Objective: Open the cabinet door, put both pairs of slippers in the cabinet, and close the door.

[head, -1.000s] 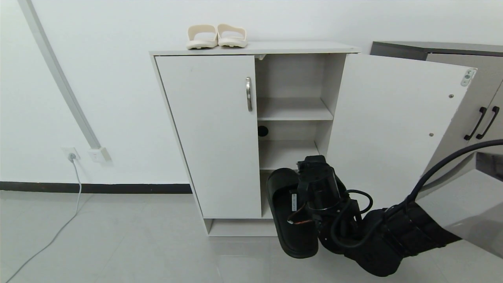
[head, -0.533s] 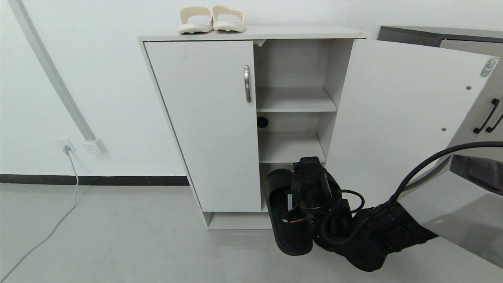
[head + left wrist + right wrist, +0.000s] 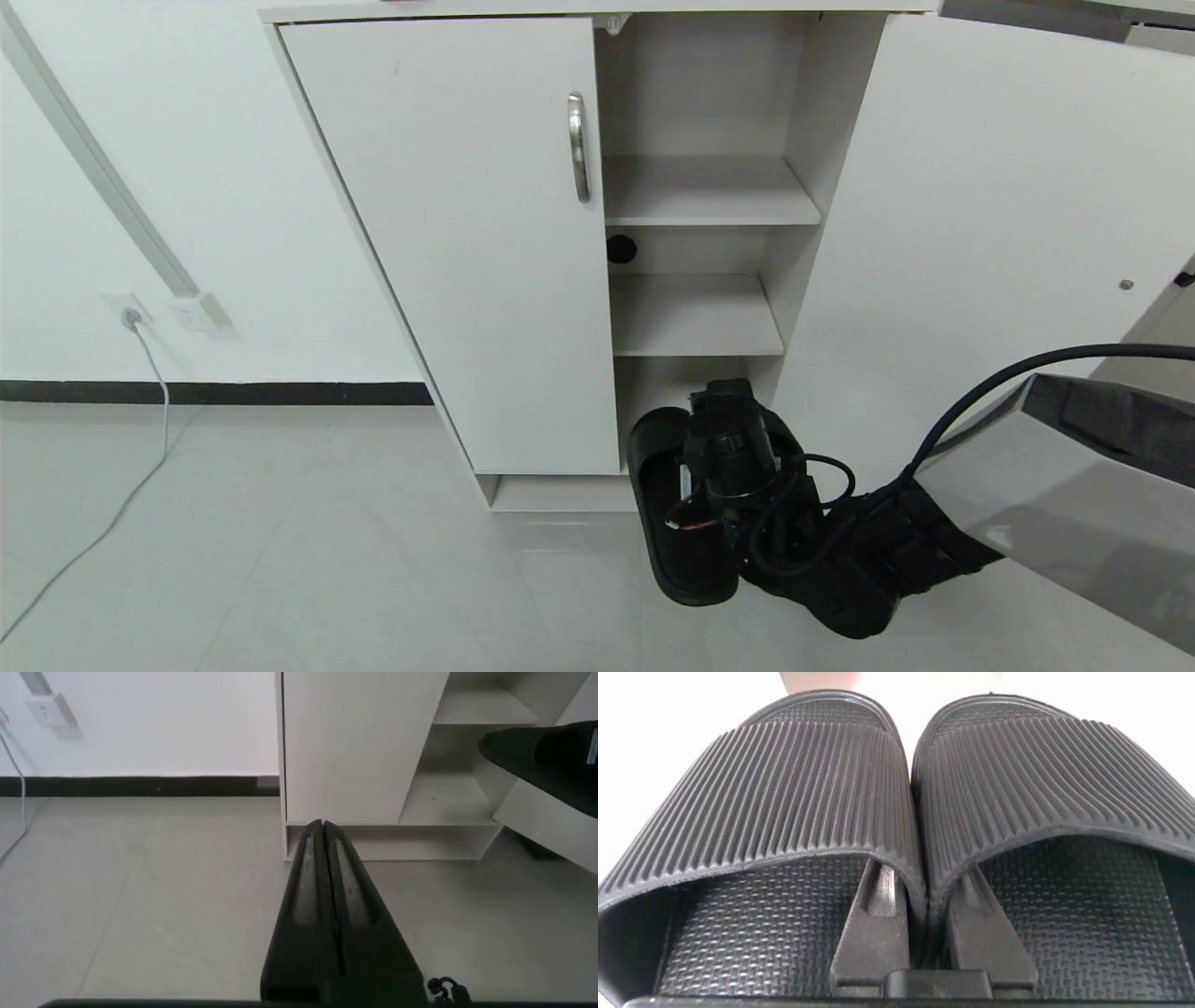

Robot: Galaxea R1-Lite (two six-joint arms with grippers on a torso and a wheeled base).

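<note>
Reaching in low from the right, the right arm stretches toward the foot of the white cabinet (image 3: 812, 112), its wrist angled down at the lowest compartment (image 3: 653, 387). The right hand (image 3: 724, 425) grasps the pair of black slippers (image 3: 672, 504): in the right wrist view one finger (image 3: 873, 919) lies inside each slipper under its ribbed strap, and the two pinch the touching inner walls together. The slippers are held side by side, off the floor (image 3: 280, 560), toes at the mouth of the lowest compartment and heels out over the tiles. The left hand (image 3: 322, 835) hangs higher and farther back, pointed at the cabinet's base; its fingers are pressed flat together with nothing between them. The left door (image 3: 448, 233) is closed, its metal handle (image 3: 579, 149) near the inner edge, and that edge stands just beside the slippers. The right door (image 3: 990, 233) is swung wide open close beside the right arm. Inside, the upper shelf (image 3: 700, 191) and middle shelf (image 3: 691, 317) lie above the slippers. A wall socket (image 3: 126, 313) with a grey cable (image 3: 112, 513) sits well off to the left.
</note>
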